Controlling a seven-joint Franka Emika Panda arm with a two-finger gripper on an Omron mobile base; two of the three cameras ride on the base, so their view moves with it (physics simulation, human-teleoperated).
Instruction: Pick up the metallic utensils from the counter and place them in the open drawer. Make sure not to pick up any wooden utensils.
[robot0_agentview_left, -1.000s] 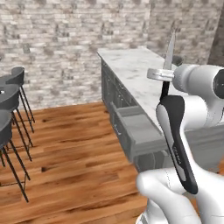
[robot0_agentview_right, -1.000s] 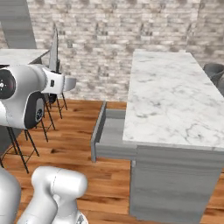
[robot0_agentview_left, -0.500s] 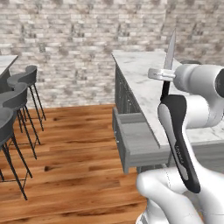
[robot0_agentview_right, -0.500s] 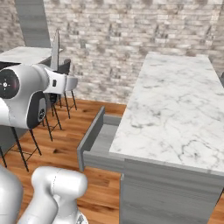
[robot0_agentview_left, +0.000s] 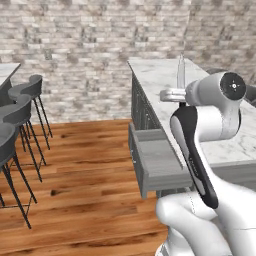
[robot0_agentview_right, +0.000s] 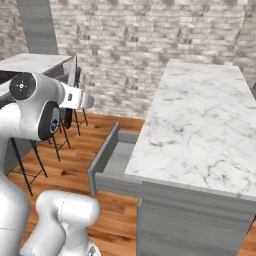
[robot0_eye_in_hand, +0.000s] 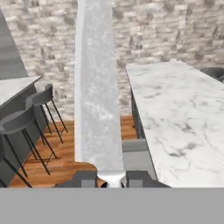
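My gripper (robot0_eye_in_hand: 111, 178) is shut on a knife (robot0_eye_in_hand: 96, 87), one of the metallic utensils. Its long silver blade stands up from between the two dark fingertips (robot0_eye_in_hand: 83, 178) and runs through the middle of the hand view. In the base views the knife (robot0_agentview_left: 181, 72) (robot0_agentview_right: 72, 70) points upward from the gripper (robot0_agentview_left: 172, 95) (robot0_agentview_right: 75, 97), held well above counter height beside the white marble counter (robot0_agentview_left: 160, 70) (robot0_agentview_right: 200, 115) (robot0_eye_in_hand: 179, 109). The grey drawer (robot0_agentview_left: 157, 160) (robot0_agentview_right: 112, 162) (robot0_eye_in_hand: 135, 153) stands pulled out below the counter's edge, under and ahead of the hand. The wooden utensils are out of view.
Dark bar stools (robot0_agentview_left: 20, 115) (robot0_eye_in_hand: 30, 113) stand on the wooden floor (robot0_agentview_left: 85, 165) to the left, by a second marble counter (robot0_agentview_right: 30, 62). A grey brick wall (robot0_agentview_left: 75, 45) closes the back. My own white arm (robot0_agentview_left: 200, 150) rises between the camera and the drawer.
The whole scene has shifted in both base views, so the base has driven; the counter and open drawer now sit differently in frame. The knife stays upright in the shut gripper.
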